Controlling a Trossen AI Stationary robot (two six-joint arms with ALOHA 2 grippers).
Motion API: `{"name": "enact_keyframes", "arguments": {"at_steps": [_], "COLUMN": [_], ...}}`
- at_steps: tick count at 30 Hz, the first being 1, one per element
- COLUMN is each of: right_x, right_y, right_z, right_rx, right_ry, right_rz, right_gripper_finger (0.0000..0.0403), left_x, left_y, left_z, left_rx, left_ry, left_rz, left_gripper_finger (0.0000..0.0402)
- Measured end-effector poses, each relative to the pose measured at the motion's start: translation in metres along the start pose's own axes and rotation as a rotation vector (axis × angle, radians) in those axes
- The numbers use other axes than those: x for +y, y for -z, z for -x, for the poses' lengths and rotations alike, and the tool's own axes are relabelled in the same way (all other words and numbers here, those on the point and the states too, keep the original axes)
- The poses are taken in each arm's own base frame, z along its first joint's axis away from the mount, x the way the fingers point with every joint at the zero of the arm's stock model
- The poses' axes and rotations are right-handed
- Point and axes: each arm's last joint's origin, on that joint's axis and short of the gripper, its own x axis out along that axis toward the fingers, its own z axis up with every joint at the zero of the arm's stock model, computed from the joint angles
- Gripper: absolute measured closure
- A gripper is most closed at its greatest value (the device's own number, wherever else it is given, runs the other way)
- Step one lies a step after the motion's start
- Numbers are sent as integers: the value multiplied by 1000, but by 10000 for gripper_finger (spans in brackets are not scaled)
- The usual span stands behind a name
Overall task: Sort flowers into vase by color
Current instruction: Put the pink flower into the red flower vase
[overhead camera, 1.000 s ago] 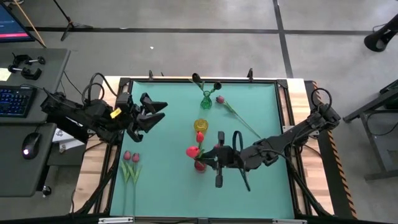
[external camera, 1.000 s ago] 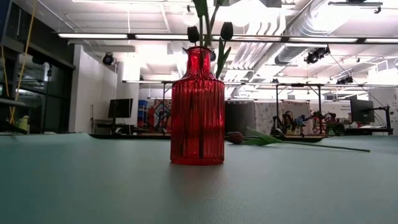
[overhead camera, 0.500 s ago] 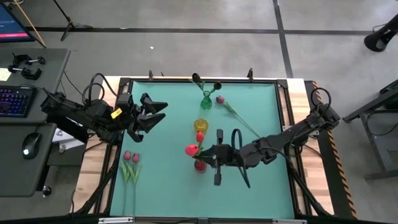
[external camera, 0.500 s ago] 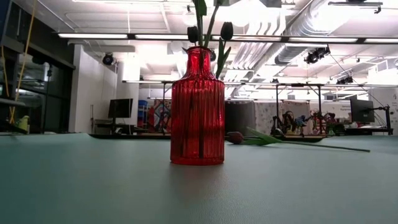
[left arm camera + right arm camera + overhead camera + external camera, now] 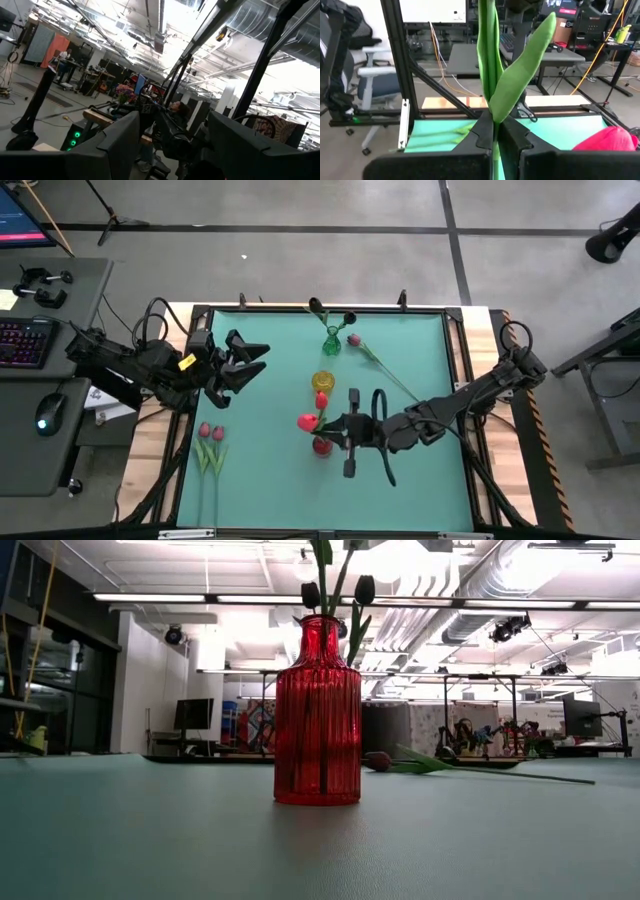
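My right gripper (image 5: 331, 432) is shut on a red tulip whose head (image 5: 308, 421) shows above the red ribbed vase (image 5: 318, 715). The tulip's stem (image 5: 334, 592) rises out of the vase's neck. Another reddish bud (image 5: 610, 140) shows beside the fingers; whose it is I cannot tell. A maroon tulip (image 5: 353, 339) lies flat on the mat at the far right. Two pink tulips (image 5: 210, 432) lie near the left edge. My left gripper (image 5: 246, 362) hangs open above the mat's left side, with nothing between its fingers. My right gripper pinches the tulip's green stem (image 5: 493, 112) between its two fingers, just below where the leaves (image 5: 530, 50) spread. The fingers come in level from the table's right and lie across the stem. The stem stands upright, with its lower part (image 5: 322, 740) inside the red vase.
A green vase (image 5: 331, 340) with dark tulips stands at the far middle. A yellow vase (image 5: 322, 381) is between it and the red vase (image 5: 321, 446). A black frame (image 5: 455, 380) borders the teal mat.
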Motion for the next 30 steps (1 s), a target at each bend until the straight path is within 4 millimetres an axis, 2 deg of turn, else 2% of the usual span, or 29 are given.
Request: {"name": "enact_keyframes", "arguments": {"at_steps": [9,15,23,26,30], "right_x": [-8,-6,-6,-6,-7], "right_y": [0,2,4,4,2], "right_z": [-4,-4,-4,-4,-2], "right_rx": [-1,22,46,47,48], "right_ry": [21,-45,-42,-43,-45], "right_rz": [-4,-23,-75,-120,-167], "right_gripper_finger": [403,403,402,383,314], "left_x": [0,0,0,0,0], "left_y": [0,0,0,0,0], "left_z": [0,0,0,0,0], "left_rx": [0,0,0,0,0], "left_ry": [0,0,0,0,0], "left_rz": [-7,-8,-17,-17,-18], "left_gripper_finger": [177,177,177,177,177]}}
